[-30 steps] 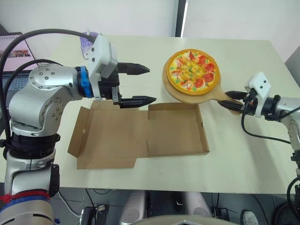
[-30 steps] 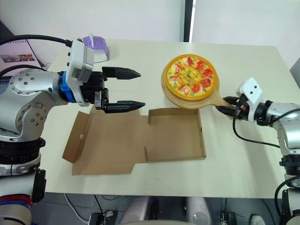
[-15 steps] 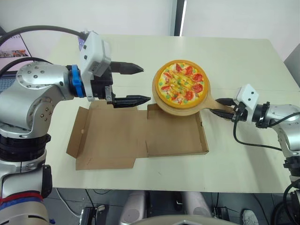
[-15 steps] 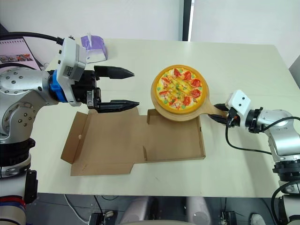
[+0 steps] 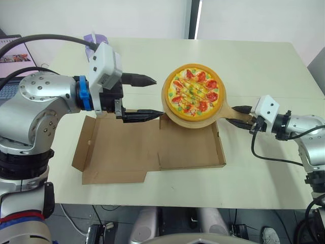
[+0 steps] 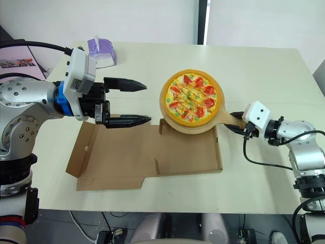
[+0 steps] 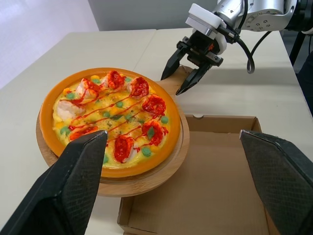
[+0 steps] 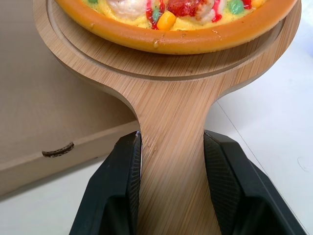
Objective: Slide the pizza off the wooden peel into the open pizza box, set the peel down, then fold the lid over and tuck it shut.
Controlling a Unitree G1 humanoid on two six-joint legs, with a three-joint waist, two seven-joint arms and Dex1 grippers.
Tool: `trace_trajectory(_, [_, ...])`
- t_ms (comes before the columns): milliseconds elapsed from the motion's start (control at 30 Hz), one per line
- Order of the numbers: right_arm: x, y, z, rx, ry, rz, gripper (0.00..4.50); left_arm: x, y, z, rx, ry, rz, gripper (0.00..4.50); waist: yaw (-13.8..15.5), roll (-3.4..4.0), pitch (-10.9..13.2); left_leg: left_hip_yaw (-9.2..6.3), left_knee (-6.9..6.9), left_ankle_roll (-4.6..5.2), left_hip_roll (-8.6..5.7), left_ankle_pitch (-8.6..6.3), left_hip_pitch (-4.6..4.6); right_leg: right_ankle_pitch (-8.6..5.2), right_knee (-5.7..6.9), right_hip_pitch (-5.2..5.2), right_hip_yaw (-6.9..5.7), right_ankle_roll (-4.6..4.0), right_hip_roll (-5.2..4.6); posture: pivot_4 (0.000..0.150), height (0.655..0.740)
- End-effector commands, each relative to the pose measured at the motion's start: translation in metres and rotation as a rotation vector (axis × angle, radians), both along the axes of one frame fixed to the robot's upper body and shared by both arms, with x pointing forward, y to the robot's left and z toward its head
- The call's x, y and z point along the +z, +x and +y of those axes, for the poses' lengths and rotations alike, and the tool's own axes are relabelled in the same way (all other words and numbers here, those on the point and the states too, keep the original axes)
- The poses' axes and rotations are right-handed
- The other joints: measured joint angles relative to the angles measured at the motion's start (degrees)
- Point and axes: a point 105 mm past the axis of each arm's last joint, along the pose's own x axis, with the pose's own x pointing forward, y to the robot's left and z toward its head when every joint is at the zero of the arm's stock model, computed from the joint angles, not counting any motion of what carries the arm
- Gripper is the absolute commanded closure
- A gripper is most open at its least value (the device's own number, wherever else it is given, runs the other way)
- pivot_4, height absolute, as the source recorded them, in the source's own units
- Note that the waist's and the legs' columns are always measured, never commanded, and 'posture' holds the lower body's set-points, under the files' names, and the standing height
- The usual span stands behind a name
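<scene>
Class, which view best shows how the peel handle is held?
Right wrist view: the handle sits close up, clamped in the right gripper. The eye views show it small; the left wrist view, beyond the pizza.

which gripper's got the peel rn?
The right gripper: it is clamped on the handle of the round wooden peel. The left gripper is open and empty, beside the orange-crusted pizza.

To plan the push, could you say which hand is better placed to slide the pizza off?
Probably the left hand: it is open beside the pizza, while the right hand is shut on the peel.
</scene>
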Motion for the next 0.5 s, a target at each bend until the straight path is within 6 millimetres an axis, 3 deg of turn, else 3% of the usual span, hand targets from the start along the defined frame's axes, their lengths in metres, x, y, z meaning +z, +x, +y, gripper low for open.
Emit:
trace_trajectory(33, [0.0285, -0.0006, 0.0015, 0.025, 0.038, -0.122, 2.92, 0.0112, -0.0026, 0.0034, 0.004, -0.004, -0.047, 0.00, 0.00, 0.00, 0.00, 0.00, 0.00, 0.00, 0.00, 0.00, 0.00, 0.00, 0.00, 0.00, 0.00, 0.00, 0.00, 0.150, 0.7400])
trace_trajectory(500, [0.0255, -0.0009, -0.0051, 0.019, 0.021, -0.173, 2.92, 0.0116, -0.0038, -0.0004, -0.012, -0.004, -0.047, 0.00, 0.00, 0.00, 0.00, 0.00, 0.03, 0.00, 0.00, 0.00, 0.00, 0.00, 0.03, 0.00, 0.00, 0.00, 0.00, 0.150, 0.7400])
